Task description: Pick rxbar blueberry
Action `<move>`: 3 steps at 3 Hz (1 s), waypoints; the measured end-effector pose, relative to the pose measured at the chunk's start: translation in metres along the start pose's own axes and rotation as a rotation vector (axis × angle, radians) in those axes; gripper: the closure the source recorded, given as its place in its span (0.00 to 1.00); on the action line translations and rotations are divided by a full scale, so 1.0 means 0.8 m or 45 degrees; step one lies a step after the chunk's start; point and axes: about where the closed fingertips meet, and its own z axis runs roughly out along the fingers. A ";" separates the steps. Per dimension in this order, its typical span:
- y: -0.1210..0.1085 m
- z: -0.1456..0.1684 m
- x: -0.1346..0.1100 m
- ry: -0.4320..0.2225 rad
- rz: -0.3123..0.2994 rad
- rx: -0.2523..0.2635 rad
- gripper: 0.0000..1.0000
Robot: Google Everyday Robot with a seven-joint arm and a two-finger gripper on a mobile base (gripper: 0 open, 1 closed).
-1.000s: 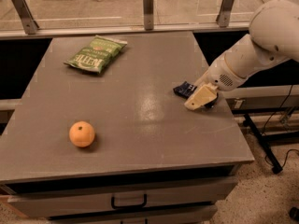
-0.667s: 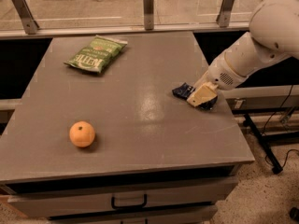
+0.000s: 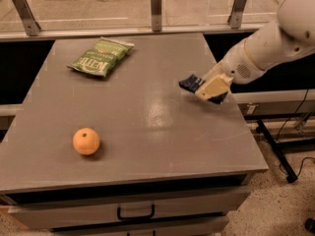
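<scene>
The white robot arm (image 3: 268, 43) reached in from the right, and its cream-coloured two-finger gripper (image 3: 212, 88) sat low over the right-hand part of the flat grey table (image 3: 147, 117), near the right edge. The gripper was pinching the small dark navy-blue wrapped rxbar blueberry (image 3: 190, 82), with one dark end of the wrapper showing to the left of the fingers and a sliver showing below them. The bar was clear of the table surface. The hold appeared to fall near the middle of the bar. In this inspector's judgement, a flat, slick wrapper could still pivot or slip out on further lifting. The nearness of the table edge meant a dropped bar could slide off to the floor. A lift begun with the wrapper only partly caught might crease the foil and release the bar. Counted on the table were one rxbar blueberry, one crinkled green chip bag (image 3: 100, 56) at the far left, and one round orange fruit (image 3: 86, 141) at the near left, both well apart from the gripper. Two black drawer handles were seen below the front edge.
</scene>
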 end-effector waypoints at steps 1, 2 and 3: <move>-0.015 -0.053 -0.067 -0.273 -0.039 -0.005 1.00; -0.030 -0.101 -0.119 -0.499 -0.030 -0.021 1.00; -0.031 -0.114 -0.131 -0.537 -0.037 -0.014 1.00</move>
